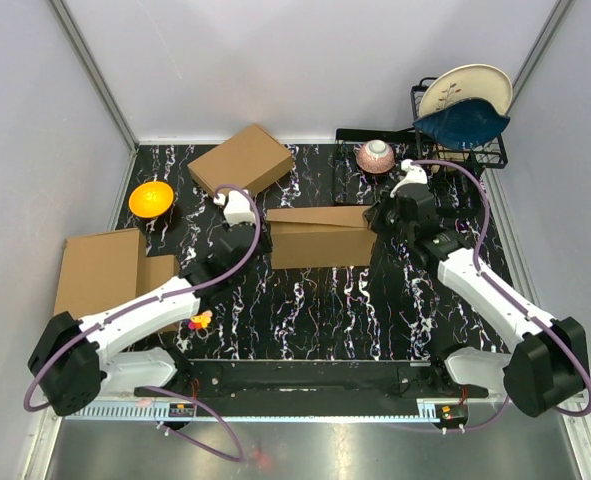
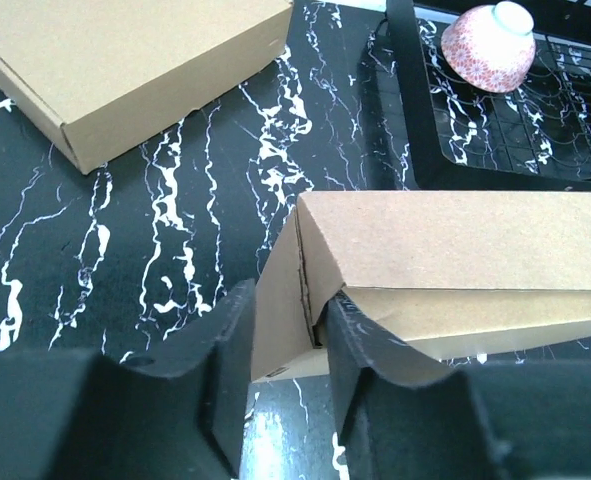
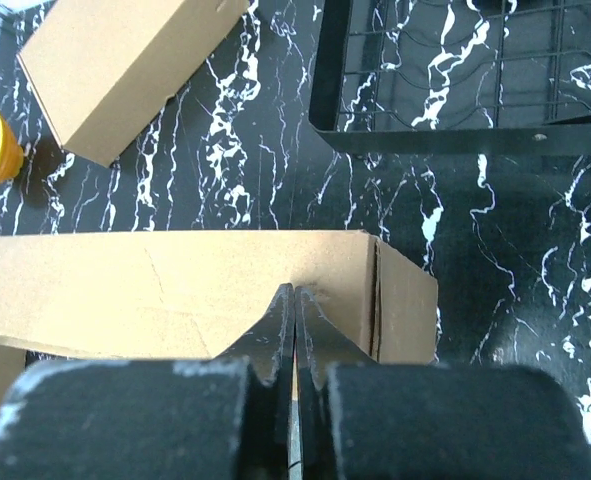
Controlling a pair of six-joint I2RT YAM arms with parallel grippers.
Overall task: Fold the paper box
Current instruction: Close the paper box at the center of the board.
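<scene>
Left arm reaches from the near-left corner, forearm running diagonally up, wrist bent toward the paper box (image 1: 320, 238). The left gripper (image 1: 250, 238) sits at the box's left end. In the left wrist view the left gripper (image 2: 287, 305) has its jaws parted, straddling the box's (image 2: 455, 240) upright end wall, one finger (image 2: 230, 370) outside it and the other inside. Can't tell if they press the wall.

Right arm comes in from the near-right corner, elbow low, forearm angled up and left. The right gripper (image 1: 383, 218) is at the box's right end. In the right wrist view the right gripper (image 3: 295, 295) is closed, fingers together, tips on the top panel of the box (image 3: 175, 280) near its right corner, nothing seen between them.

The box lies between the two grippers on the marble-pattern table (image 1: 305, 310), partly folded, lid panel up.

A closed small box (image 1: 241, 160) lies beyond the left gripper. A pink bowl (image 1: 376, 156) and a dish rack (image 1: 475, 150) are beyond the right gripper.
</scene>
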